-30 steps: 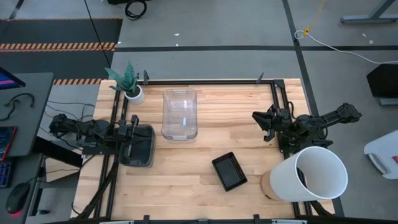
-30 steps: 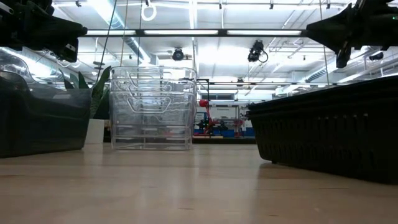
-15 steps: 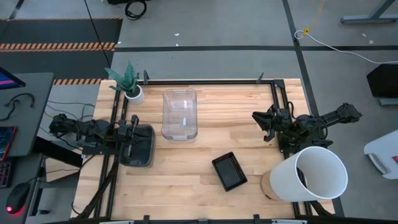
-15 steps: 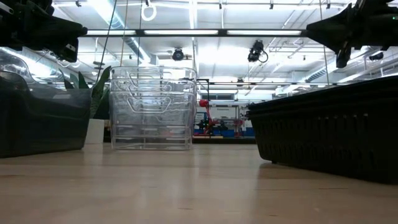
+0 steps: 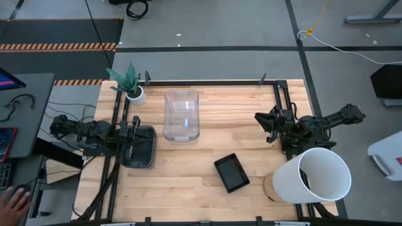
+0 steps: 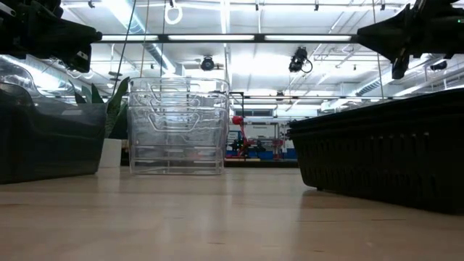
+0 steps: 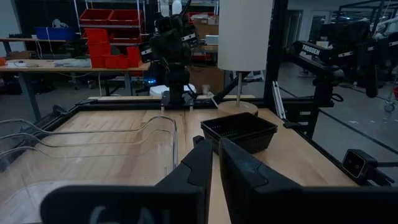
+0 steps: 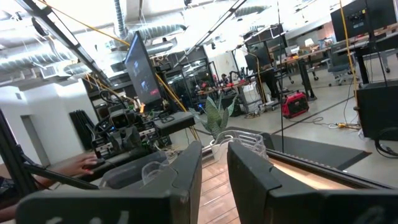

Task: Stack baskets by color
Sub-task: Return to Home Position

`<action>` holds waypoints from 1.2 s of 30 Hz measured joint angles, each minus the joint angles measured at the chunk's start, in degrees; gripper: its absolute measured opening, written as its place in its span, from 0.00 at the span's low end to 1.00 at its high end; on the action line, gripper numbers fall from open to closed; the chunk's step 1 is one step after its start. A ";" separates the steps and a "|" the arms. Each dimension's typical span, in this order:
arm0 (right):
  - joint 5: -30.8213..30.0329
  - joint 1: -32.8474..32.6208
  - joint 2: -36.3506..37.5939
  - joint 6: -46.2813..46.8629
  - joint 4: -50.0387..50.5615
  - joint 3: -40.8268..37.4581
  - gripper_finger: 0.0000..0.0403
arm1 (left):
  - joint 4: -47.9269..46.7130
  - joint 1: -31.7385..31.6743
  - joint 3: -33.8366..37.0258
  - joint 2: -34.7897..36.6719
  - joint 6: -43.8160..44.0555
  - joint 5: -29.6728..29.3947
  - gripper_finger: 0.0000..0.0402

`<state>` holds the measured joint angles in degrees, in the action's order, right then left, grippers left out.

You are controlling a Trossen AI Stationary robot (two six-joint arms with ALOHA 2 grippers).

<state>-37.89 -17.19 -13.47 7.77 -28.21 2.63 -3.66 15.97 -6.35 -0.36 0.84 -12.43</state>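
Note:
Three stacks of baskets stand on the wooden table. The clear stack (image 5: 181,115) (image 6: 177,127) is at the far middle. The smoky grey stack (image 5: 141,149) (image 6: 43,145) is at the left. The black mesh stack (image 5: 231,172) (image 6: 384,152) is at the near right. My left gripper (image 5: 135,133) (image 7: 216,165) hovers level over the grey stack's far end, its fingers almost together with nothing between them. My right gripper (image 5: 265,127) (image 8: 214,162) hangs above the table's right side, pointing left and slightly up. Its fingers are a little apart and hold nothing.
A lamp with a big white shade stands at the near right corner, close beside my right arm. A small white plant pot (image 5: 134,94) stands at the far left corner. A person's hand (image 5: 12,201) rests on the desk left of the table.
Both arms have kept still. A person's hand has come into view at the desk left of the table.

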 joint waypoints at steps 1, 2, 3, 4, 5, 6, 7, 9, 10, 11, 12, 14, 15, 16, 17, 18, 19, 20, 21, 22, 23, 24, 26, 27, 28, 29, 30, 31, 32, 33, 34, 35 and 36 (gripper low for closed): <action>0.00 0.00 0.00 0.00 0.00 0.00 0.20 | 0.00 0.02 0.00 0.00 0.00 -0.02 0.10; 0.00 0.00 0.00 0.01 0.00 0.00 0.20 | 0.00 0.00 0.00 0.00 0.00 -0.02 0.09; 0.00 0.00 0.00 0.00 0.00 0.00 0.20 | 0.01 0.00 0.00 0.00 0.00 0.00 0.09; 0.00 0.00 0.00 0.00 0.00 0.00 0.21 | 0.00 0.01 0.00 0.00 0.00 0.00 0.09; 0.00 0.00 0.00 0.00 0.01 0.00 0.21 | 0.00 0.00 0.00 0.00 0.00 0.00 0.08; 0.00 0.00 0.00 0.00 0.02 0.00 0.21 | 0.00 0.00 0.00 0.00 0.00 -0.02 0.08; 0.00 0.00 0.00 0.00 0.00 0.00 0.21 | 0.00 0.02 0.00 0.00 0.00 -0.02 0.08; 0.00 0.00 0.00 0.00 0.02 0.00 0.20 | 0.02 0.00 0.00 0.00 0.00 -0.02 0.07; 0.00 0.00 0.00 0.00 0.00 0.02 0.20 | 0.00 0.02 0.00 0.00 0.00 -0.02 0.07; 0.00 0.00 0.00 0.00 0.02 0.00 0.20 | 0.00 0.00 0.00 0.00 0.00 0.00 0.07; 0.00 0.00 0.00 0.00 0.01 0.01 0.20 | 0.00 0.01 0.00 0.00 0.00 0.00 0.07; 0.00 0.00 0.00 0.00 0.02 0.02 0.20 | 0.00 0.01 0.00 0.00 0.00 0.00 0.07; 0.00 0.00 0.00 0.00 0.00 0.02 0.21 | 0.00 0.01 0.00 0.01 0.00 -0.01 0.08; 0.00 0.00 0.00 0.00 0.01 0.02 0.21 | 0.00 0.00 0.00 0.02 0.00 0.00 0.08; 0.00 0.00 0.00 0.00 0.00 0.02 0.21 | 0.00 0.00 0.00 0.00 0.00 0.00 0.08; 0.00 0.00 0.00 0.00 0.02 0.02 0.21 | 0.00 0.00 0.00 0.00 0.00 0.00 0.09; 0.00 -0.02 0.00 0.00 0.01 0.02 0.21 | 0.00 0.01 0.00 0.00 0.00 0.00 0.09; 0.00 -0.01 0.00 0.00 0.02 0.02 0.20 | 0.00 0.02 0.00 0.00 0.00 0.00 0.09; 0.00 -0.02 0.00 0.00 0.02 0.02 0.20 | 0.00 0.00 0.00 0.02 0.00 -0.02 0.09; 0.00 0.00 0.00 0.00 0.00 0.02 0.20 | 0.00 0.02 0.00 0.00 0.00 -0.02 0.09; 0.00 0.00 0.00 0.01 0.01 0.02 0.20 | 0.00 0.00 0.00 0.00 0.00 -0.01 0.08; 0.00 -0.02 0.00 0.00 0.00 0.02 0.21 | 0.02 0.02 0.00 0.00 0.00 -0.02 0.08; 0.00 -0.01 0.00 0.00 0.00 0.02 0.21 | 0.00 0.01 0.00 0.00 0.00 0.00 0.07; 0.00 -0.02 0.00 0.00 0.01 0.02 0.21 | 0.02 0.00 0.00 0.02 0.00 0.00 0.07; 0.00 -0.02 0.00 0.00 0.01 0.02 0.21 | 0.00 0.00 0.00 0.00 0.00 -0.02 0.06; 0.00 -0.02 0.00 0.01 0.01 0.02 0.20 | 0.01 0.01 0.01 0.00 0.00 -0.01 0.06; 0.00 -0.01 0.00 0.00 0.02 0.02 0.20 | 0.01 0.01 0.00 0.00 0.00 -0.01 0.06; 0.00 -0.02 0.00 0.00 0.02 0.02 0.20 | 0.01 0.00 0.00 0.01 0.00 -0.01 0.06; 0.00 -0.02 0.00 0.00 0.02 0.02 0.20 | 0.00 0.01 0.00 0.01 0.00 -0.01 0.07; 0.01 -0.02 0.00 0.00 0.01 0.02 0.21 | 0.00 0.02 0.00 0.01 0.00 0.00 0.07; 0.00 -0.02 0.00 0.00 0.00 0.02 0.21 | 0.00 0.01 0.01 0.00 0.00 -0.01 0.08; 0.02 -0.02 0.00 0.00 0.02 0.02 0.21 | 0.00 0.00 0.00 0.00 0.00 0.00 0.08; 0.00 -0.02 0.00 0.01 0.01 0.02 0.21 | 0.00 0.02 0.00 0.00 0.00 0.00 0.08</action>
<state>-37.89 -17.21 -13.47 7.78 -28.20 2.66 -3.66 15.98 -6.35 -0.36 0.84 -12.43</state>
